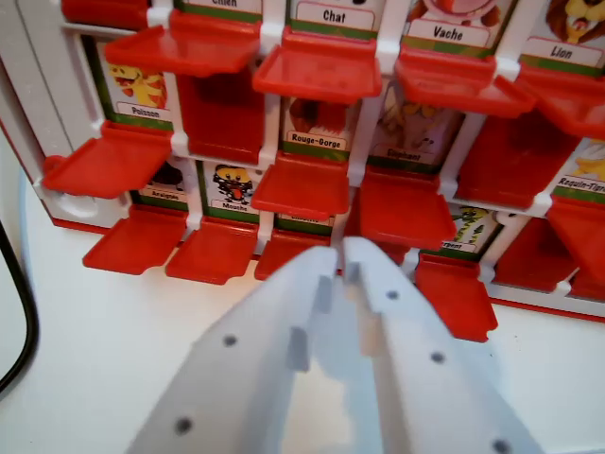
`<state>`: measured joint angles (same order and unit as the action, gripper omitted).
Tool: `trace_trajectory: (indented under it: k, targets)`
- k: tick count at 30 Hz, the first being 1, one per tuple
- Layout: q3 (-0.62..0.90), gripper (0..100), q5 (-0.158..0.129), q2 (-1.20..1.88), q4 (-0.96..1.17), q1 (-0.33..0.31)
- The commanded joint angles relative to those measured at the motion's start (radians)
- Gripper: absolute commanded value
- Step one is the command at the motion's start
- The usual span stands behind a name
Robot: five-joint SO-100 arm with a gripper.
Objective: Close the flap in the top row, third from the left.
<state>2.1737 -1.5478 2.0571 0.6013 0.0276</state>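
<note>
A white game board (38,113) with rows of red flaps fills the top of the wrist view. Most flaps stick out flat toward me, showing animal cards. In the highest row visible, the flap under "Chat" (317,71) and the one under "Vache" (449,85) are both folded down open. Several flaps stand up, covering their cards, among them one left of "Rouge-Gorge" (219,118) and one at the right (515,161). My white gripper (340,253) reaches up from the bottom centre. Its tips meet with nothing between them, just in front of the lowest row of flaps.
The board rests on a white table (95,359). A black cable (24,322) curves along the wrist view's left edge. The board's top edge is cut off by the frame, so rows above cannot be seen.
</note>
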Motion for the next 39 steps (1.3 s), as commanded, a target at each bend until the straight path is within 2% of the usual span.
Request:
trace_trajectory:
  k: [1,10,17,39]
  targets:
    - [-0.100,0,0.002,-0.017,-0.054,-0.011]
    - [-0.130,0,0.002,-0.077,-0.092,0.005]
    - [-0.137,0,-0.011,-0.123,-0.135,0.006]
    - [-0.311,0,-0.026,-0.322,-0.216,0.017]
